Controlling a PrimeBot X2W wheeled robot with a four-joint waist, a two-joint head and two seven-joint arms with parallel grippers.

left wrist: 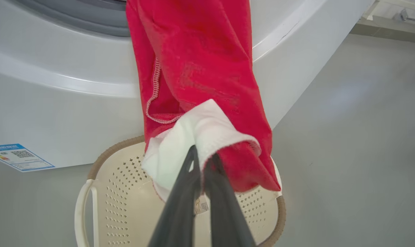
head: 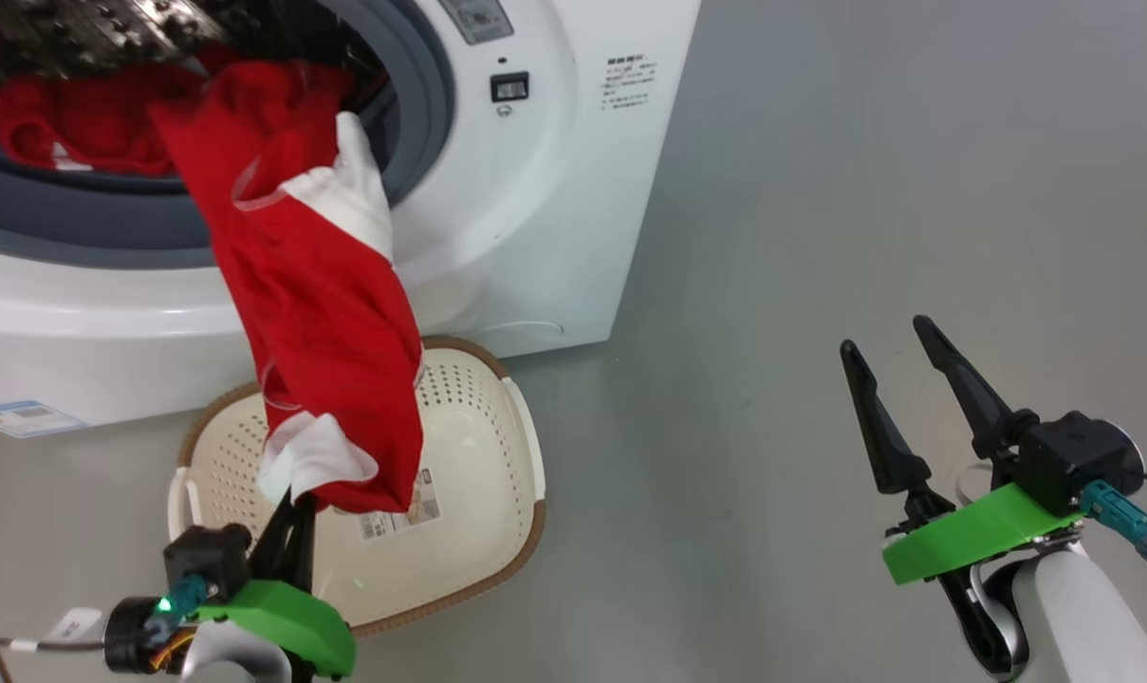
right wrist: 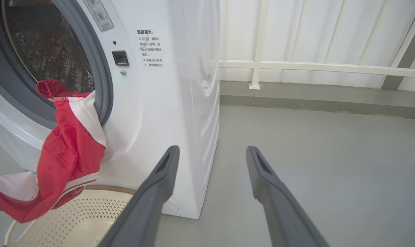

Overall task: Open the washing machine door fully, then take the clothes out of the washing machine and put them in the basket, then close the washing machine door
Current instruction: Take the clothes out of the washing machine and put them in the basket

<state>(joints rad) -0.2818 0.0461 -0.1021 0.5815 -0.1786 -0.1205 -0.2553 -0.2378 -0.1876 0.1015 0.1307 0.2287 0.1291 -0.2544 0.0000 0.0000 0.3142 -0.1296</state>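
The washing machine (head: 535,237) is standing on a grey floor (head: 772,285), with fine Chinese print (right wrist: 151,48) beside its opening and a blue label (head: 23,417) low on its front. The right wrist view is taking in a white railing (right wrist: 313,65). The clothes (head: 317,313) are trailing from the drum over the basket (head: 497,455). The left gripper (head: 293,498) is pinching their white end, and the right gripper (head: 884,334) is hanging spread and empty.

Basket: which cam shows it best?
Head view: nearly the whole basket shows, rim, handles and bottom label, with the red garment hanging in front of part of it. Left wrist view gives its left side and one handle, behind the left gripper. Right wrist view catches one corner, bottom left.
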